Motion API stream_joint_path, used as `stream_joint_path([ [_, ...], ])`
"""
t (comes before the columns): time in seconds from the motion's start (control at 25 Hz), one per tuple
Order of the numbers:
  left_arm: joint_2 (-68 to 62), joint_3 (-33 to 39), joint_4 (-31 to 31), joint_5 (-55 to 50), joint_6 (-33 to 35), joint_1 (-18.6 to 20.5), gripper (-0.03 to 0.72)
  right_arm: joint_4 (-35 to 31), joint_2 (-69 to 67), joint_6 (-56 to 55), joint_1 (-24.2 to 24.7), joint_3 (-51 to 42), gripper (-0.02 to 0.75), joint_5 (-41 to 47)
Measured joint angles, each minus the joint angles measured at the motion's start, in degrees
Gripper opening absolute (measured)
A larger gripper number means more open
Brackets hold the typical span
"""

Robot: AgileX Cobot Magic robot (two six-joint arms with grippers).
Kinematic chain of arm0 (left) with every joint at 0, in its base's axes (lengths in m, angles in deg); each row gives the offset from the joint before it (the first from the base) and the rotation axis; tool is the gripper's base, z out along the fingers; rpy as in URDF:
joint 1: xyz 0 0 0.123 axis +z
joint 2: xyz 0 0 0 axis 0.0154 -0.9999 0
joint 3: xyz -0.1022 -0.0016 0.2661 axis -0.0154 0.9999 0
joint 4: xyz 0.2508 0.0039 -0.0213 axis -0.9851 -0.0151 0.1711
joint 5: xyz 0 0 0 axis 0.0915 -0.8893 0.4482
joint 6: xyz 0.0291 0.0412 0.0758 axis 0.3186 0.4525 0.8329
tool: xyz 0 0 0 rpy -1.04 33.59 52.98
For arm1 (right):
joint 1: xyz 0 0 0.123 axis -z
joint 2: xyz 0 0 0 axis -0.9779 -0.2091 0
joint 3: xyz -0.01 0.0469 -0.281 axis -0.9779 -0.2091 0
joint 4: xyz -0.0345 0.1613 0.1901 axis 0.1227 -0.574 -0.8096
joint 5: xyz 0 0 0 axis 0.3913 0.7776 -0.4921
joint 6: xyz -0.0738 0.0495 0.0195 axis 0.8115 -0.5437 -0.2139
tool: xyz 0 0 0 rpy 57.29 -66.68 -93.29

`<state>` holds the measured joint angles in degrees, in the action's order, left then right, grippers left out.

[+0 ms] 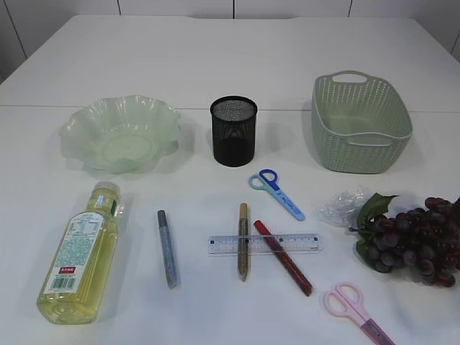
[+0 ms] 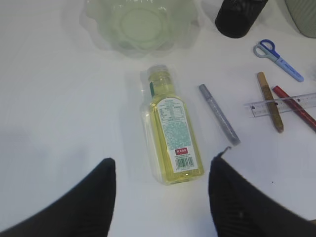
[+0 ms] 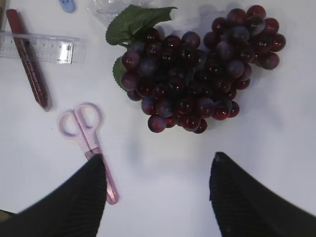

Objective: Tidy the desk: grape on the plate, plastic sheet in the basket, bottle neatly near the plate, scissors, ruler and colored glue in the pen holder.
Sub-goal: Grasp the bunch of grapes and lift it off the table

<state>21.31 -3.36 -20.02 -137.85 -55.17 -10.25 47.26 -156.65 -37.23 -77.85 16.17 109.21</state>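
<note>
A white table (image 1: 215, 57) fills every view, with pale wall panels at its far edge. The left hand (image 2: 160, 197) hangs wide and empty above the bottle (image 2: 170, 131), which lies on its side with its cap toward the wavy green plate (image 2: 140, 24); its label carries a barcode and small print too fine to read. Beside it lie a silver glue stick (image 2: 218, 113), a gold one (image 2: 269, 101) and a red one (image 2: 295, 106), the last 2 crossing the clear ruler (image 2: 308, 101), whose markings are unreadable. The right hand (image 3: 158, 195) is also spread wide, holding nothing, over bare table near the grape bunch (image 3: 197, 74). The pink scissors (image 3: 84, 133) pass partly under its left finger. The crumpled plastic sheet (image 1: 343, 205) touches the grapes. Blue scissors (image 1: 277, 190), the black mesh pen holder (image 1: 233, 131) and the green basket (image 1: 359, 122) stand farther back.
</note>
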Motion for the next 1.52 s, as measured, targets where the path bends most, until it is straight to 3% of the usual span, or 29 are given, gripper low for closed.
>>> stream_joint_path([
  [0.28, -5.8, -3.8, 0.1, -1.0, 0.0, 0.0, 0.435, -1.5, -7.6, 7.1, 0.0, 0.5, 0.512, -0.5],
  [0.88, -6.0, -3.9, 0.1, -4.0, 0.0, 0.0, 0.435, 1.6, -20.3, 14.3, 0.0, 1.1, 0.512, -9.3],
  [1.52, -6.0, -3.9, 0.1, -4.2, 0.0, 0.0, 0.435, 1.9, -28.3, 19.5, -1.7, 3.4, 0.512, -11.7],
])
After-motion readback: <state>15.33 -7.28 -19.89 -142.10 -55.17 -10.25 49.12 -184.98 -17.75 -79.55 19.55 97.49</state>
